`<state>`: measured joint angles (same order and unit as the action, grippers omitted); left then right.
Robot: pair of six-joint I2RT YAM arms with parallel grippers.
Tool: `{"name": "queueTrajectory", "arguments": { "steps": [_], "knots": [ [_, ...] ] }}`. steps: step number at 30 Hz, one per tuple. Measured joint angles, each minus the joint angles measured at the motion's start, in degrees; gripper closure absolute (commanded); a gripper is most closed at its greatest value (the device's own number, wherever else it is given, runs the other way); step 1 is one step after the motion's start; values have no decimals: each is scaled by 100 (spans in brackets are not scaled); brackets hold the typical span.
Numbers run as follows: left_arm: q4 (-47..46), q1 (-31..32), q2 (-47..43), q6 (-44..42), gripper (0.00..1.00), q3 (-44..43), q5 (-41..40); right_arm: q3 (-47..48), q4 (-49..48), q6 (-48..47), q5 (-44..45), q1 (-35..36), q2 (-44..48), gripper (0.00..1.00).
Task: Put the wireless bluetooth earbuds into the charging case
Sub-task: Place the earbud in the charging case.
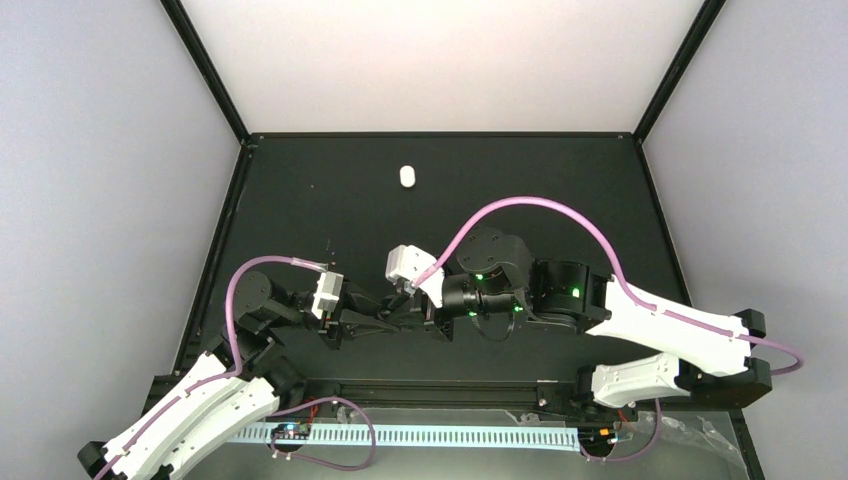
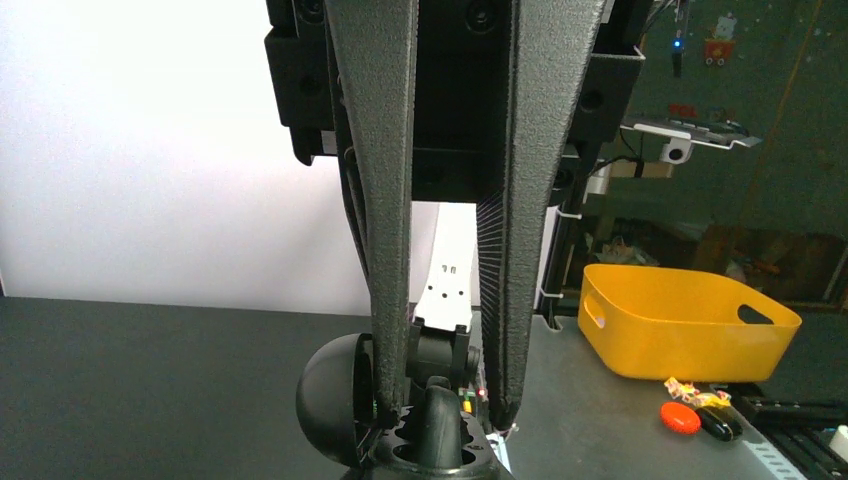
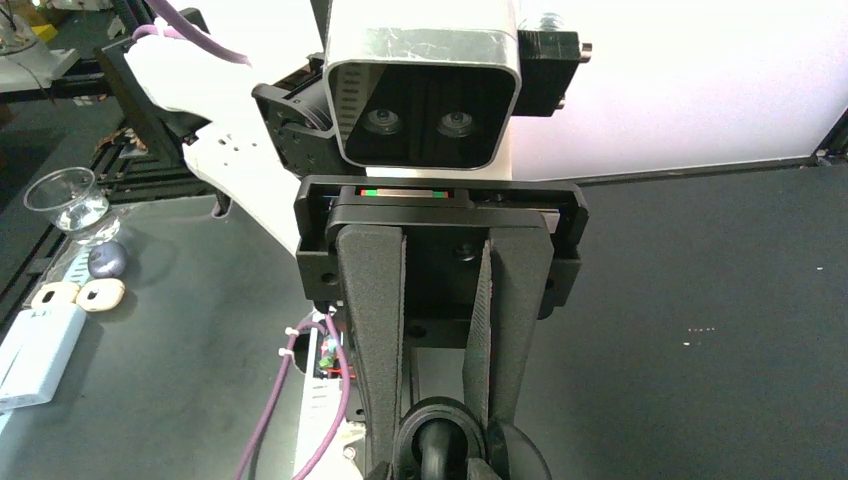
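Note:
A round black charging case (image 2: 440,452) with its domed lid (image 2: 330,400) swung open sits between my left gripper's (image 2: 445,405) fingertips, which are shut on its sides. The right wrist view faces my left gripper (image 3: 440,440) head on and shows the same case (image 3: 442,445) at those fingertips. My right gripper (image 1: 415,303) meets the left one low at the table's near middle. Its own jaws are lost in the dark cluster. A small white oval thing (image 1: 407,177) lies alone at the far middle; I cannot tell what it is. I can make out no earbuds.
The black table (image 1: 560,200) is walled in by pale panels on three sides. A yellow bin (image 2: 685,320) and small bits lie off the table past the right arm. A glass (image 3: 70,200) and a white box (image 3: 35,355) lie off it on the left.

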<state>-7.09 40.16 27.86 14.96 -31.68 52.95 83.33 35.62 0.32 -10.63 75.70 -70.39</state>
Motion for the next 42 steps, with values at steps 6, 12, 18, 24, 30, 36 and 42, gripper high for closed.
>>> {"name": "queueTrajectory", "arguments": {
  "steps": [6,12,18,24,30,36,42],
  "knots": [
    [0,0,0,-7,98,0,2,24,0,20,-4,9,87,77],
    [0,7,0,-46,99,0,2,107,-2,24,4,9,293,73],
    [2,7,-22,-52,98,0,-44,26,-90,85,313,9,625,62],
    [-2,7,-90,-52,98,0,-131,-542,-326,236,835,9,1091,48],
    [-13,7,-188,-50,98,0,-271,-894,-417,387,1036,9,1049,39],
    [-17,7,-201,-50,99,-2,-352,-960,-527,459,1163,9,1023,37],
    [-17,7,-201,-50,98,0,-374,-960,-610,472,1204,9,942,36]
  ]
}}
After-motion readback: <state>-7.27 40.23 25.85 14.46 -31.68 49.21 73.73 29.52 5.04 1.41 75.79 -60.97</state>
